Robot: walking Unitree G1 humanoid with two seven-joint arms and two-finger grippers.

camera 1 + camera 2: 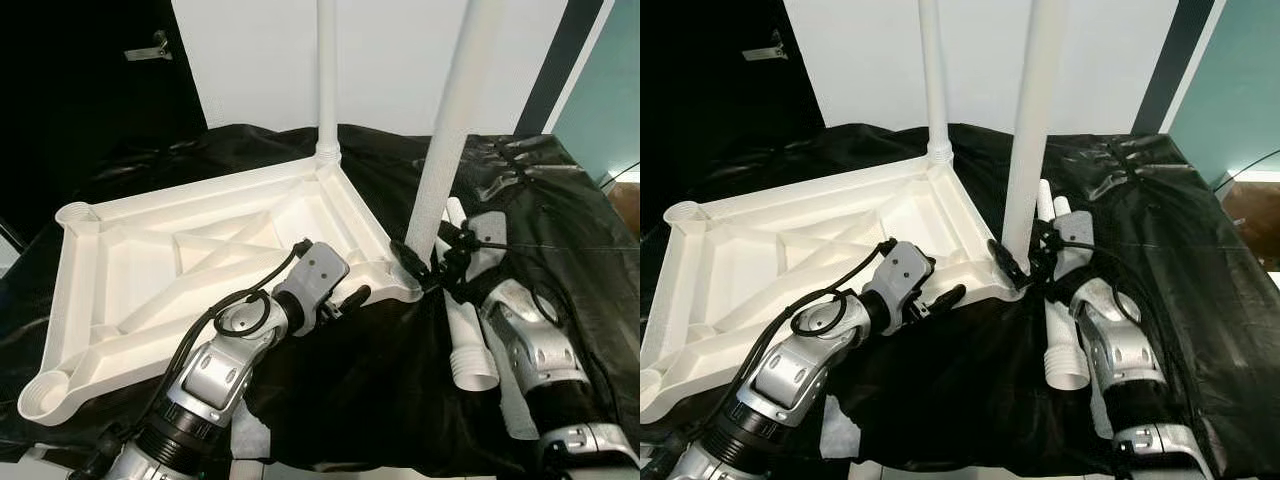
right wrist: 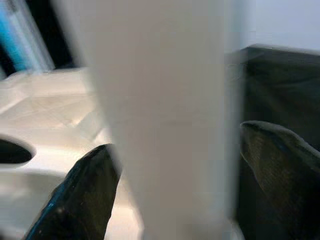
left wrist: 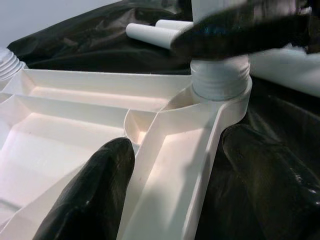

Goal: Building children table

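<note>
- White plastic tabletop (image 1: 200,260) lies upside down, ribbed underside up, on black sheet (image 1: 560,220) covering the bench.
- Far corner: white leg (image 1: 328,70) stands upright in its socket.
- Near-right corner: 2nd leg (image 1: 455,120) stands in socket, leaning slightly; threaded end shows seated in the corner collar (image 3: 220,90) in left wrist view.
- Right claw (image 1: 428,270) at base of 2nd leg, fingers either side of the tube, one finger (image 2: 75,200) on each flank in right wrist view, close to the tube. Can't tell if they actually press it.
- Left claw (image 1: 345,300) at tabletop's near-right edge, just beside that corner socket. Fingers spread, straddling the rim rib: one finger (image 3: 90,195) inside the tray, other outside over the sheet. Not clamped on anything.
- 2 more loose legs (image 1: 1065,340) lie on the sheet to the right of the tabletop, side by side, partly under right arm; open threaded end of one points toward the robot.
- Two left corner sockets (image 1: 45,400) of the tabletop stand w/o legs.
- Behind bench: white wall (image 1: 400,50), dark area w/ door fitting at left.
</note>
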